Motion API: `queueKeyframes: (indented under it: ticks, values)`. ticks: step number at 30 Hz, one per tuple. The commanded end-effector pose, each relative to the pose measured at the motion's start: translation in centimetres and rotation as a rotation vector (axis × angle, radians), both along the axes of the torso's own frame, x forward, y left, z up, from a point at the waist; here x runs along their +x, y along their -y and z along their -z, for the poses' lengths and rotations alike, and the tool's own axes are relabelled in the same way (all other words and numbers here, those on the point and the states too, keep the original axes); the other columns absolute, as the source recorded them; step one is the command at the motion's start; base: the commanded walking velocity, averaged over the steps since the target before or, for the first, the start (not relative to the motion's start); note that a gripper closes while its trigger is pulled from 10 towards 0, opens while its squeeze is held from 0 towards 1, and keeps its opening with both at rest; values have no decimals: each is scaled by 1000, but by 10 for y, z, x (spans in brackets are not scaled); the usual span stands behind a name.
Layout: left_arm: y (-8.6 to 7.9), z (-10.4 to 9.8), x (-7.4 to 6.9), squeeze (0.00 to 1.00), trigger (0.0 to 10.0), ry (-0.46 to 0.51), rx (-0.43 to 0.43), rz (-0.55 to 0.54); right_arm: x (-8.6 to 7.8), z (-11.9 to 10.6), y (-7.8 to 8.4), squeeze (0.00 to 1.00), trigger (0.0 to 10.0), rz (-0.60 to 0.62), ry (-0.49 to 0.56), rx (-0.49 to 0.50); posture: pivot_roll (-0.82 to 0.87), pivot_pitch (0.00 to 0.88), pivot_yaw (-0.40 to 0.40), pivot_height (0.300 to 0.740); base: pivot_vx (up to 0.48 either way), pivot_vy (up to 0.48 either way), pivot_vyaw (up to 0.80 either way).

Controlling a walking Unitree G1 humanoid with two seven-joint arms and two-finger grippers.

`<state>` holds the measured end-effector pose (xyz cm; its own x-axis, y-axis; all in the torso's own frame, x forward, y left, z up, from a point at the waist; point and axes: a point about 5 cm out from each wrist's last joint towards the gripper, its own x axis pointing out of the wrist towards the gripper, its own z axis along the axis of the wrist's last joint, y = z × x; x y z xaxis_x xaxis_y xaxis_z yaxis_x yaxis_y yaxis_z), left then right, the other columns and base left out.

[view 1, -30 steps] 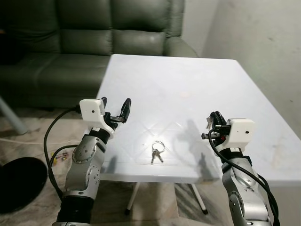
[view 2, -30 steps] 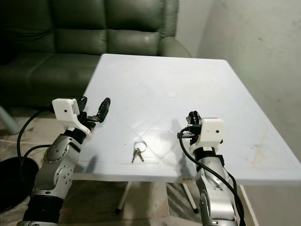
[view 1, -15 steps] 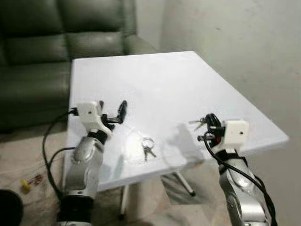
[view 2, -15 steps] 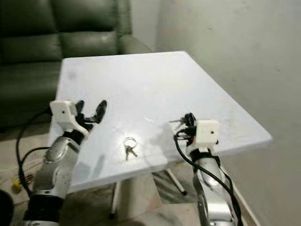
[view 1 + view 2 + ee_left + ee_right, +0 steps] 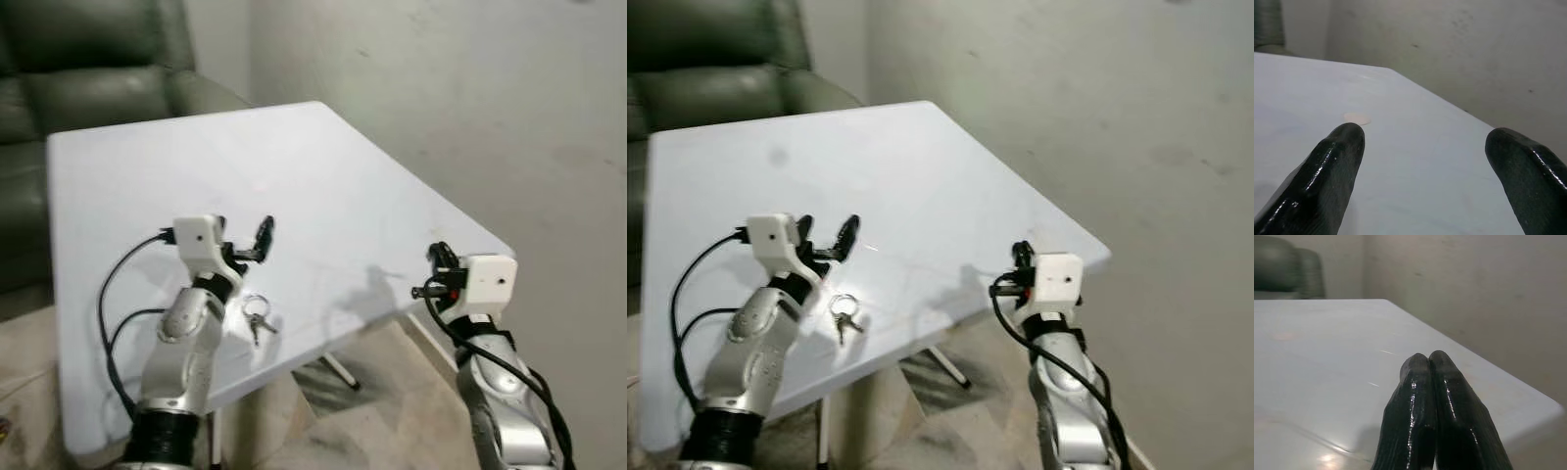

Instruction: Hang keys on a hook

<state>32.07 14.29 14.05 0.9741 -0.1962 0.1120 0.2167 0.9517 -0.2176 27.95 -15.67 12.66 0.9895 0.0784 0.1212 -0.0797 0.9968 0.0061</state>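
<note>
White table (image 5: 323,186) bears small silver keys (image 5: 255,317) on a ring.

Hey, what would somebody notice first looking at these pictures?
A white table set against a bare grey wall, with a ring of keys lying near its front edge. The left tool hovers open just above the keys; the right tool, shut, sits off the table's right corner.

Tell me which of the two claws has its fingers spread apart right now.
The left claw, held above the white table near the keys, is spread wide; the right claw has its fingers pressed together.
</note>
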Motion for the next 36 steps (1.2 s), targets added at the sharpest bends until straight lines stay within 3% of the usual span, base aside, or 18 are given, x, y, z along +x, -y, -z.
queueKeyframes:
  ticks: [1, 36]
  values:
    - [10, 0, 0, 0, 10000, 0, 8, 30, 0, -3, 7, 0, 10000, 22, 8, -12, 46, 0, -47, 740, 0, 0, -775]
    - [16, 5, -4, 0, 10000, -34, 43, 24, -1, -3, 11, 0, 10000, 57, 4, -13, 50, 0, -44, 740, 0, 0, -777]
